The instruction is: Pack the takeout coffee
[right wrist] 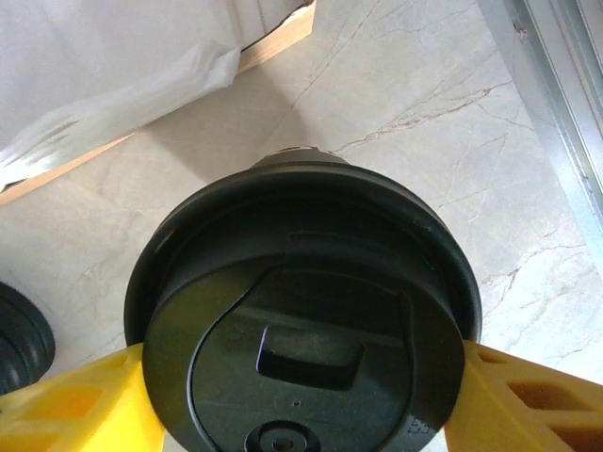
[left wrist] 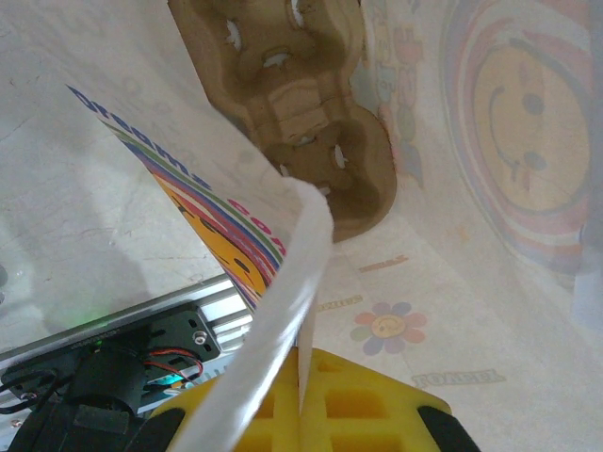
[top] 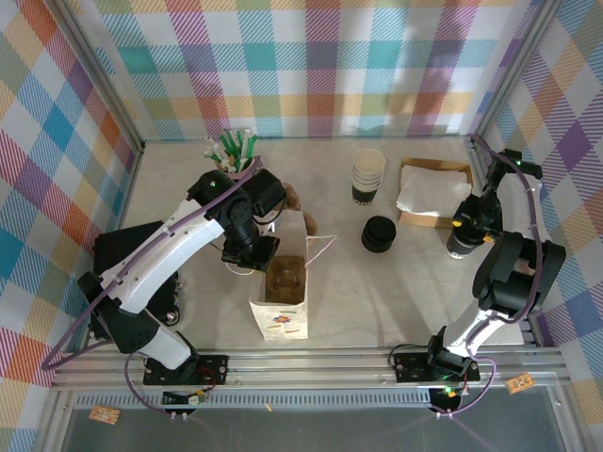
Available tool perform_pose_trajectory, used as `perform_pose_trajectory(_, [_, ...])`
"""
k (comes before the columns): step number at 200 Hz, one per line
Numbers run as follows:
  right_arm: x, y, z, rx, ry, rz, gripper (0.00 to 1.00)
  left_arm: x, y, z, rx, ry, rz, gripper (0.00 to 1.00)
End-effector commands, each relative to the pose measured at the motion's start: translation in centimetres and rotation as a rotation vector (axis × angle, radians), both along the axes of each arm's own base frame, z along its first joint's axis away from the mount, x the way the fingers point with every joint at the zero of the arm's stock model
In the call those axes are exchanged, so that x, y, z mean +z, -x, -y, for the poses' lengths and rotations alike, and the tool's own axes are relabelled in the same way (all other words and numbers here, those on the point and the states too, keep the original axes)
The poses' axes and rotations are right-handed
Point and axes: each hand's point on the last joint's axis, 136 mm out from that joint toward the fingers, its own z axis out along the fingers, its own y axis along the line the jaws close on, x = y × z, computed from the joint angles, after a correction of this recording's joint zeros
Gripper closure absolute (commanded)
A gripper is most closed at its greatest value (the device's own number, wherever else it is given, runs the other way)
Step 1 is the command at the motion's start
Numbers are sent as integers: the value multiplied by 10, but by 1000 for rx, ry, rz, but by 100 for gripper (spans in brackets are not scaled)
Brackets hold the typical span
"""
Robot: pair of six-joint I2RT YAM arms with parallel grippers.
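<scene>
The takeout coffee (top: pixel 460 245) stands at the right of the table, and its round black lid (right wrist: pixel 301 320) sits close under the right wrist camera. My right gripper (top: pixel 464 234) (right wrist: pixel 301 400) is shut on it, with a yellow finger (right wrist: pixel 75 405) pressed against each side just below the lid. A white printed paper bag (top: pixel 283 315) stands open near the front centre, with a brown cardboard cup carrier (top: pixel 285 280) (left wrist: pixel 311 113) inside. My left gripper (top: pixel 252 262) (left wrist: pixel 301 410) is shut on the bag's left rim (left wrist: pixel 297 273), a white strip pinched between the yellow fingers.
A stack of lidless cups (top: pixel 367 177) and a stack of black lids (top: pixel 379 234) (right wrist: pixel 17 339) stand mid-table. A cardboard box of white napkins (top: pixel 433 193) (right wrist: pixel 141 75) lies behind the coffee. A cup of pens (top: pixel 234 155) is at the back left. A metal rail (top: pixel 377 358) runs along the front edge.
</scene>
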Motion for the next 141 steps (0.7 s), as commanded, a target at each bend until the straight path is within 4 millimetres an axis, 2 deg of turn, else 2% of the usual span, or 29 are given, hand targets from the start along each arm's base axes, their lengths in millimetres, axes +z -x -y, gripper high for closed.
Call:
perform_pose_trajectory(1, [20,16,-11,29,-12,18,48,5,1,-7,-3,-3,4,100])
perform_pose_trajectory(49, [51,29,-42,118,-6,38,51,6,-4,-5,-12,9,27,100])
perform_pose_trajectory(141, [120,39,-142,322,-36,73,54,11,-8,-3,-17,51,74,100])
